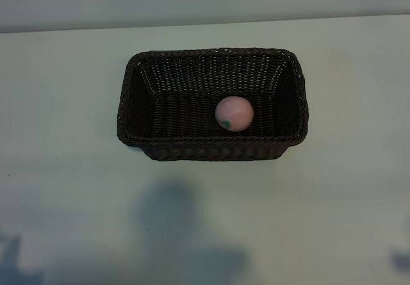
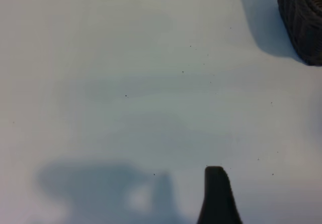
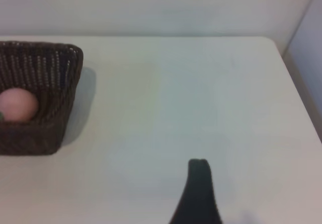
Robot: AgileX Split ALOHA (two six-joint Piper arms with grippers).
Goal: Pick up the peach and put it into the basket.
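Observation:
The pale-pink peach [image 1: 234,113] lies inside the dark-brown wicker basket [image 1: 211,52], right of the basket's middle, with its green mark facing the near wall. The right wrist view shows the peach [image 3: 17,104] behind a corner of the basket [image 3: 55,63]. Neither gripper shows in the exterior view. In the left wrist view a single dark fingertip [image 2: 216,183] stands over bare table, with a corner of the basket [image 2: 302,22] far off. The right wrist view shows a lone dark fingertip [image 3: 198,178] over bare table, well away from the basket. Nothing is held by either gripper.
The basket stands on a pale table [image 1: 333,189] whose far edge meets a wall. In the right wrist view the table's edge [image 3: 297,88] runs close beside a wall. Soft arm shadows fall on the table in front of the basket.

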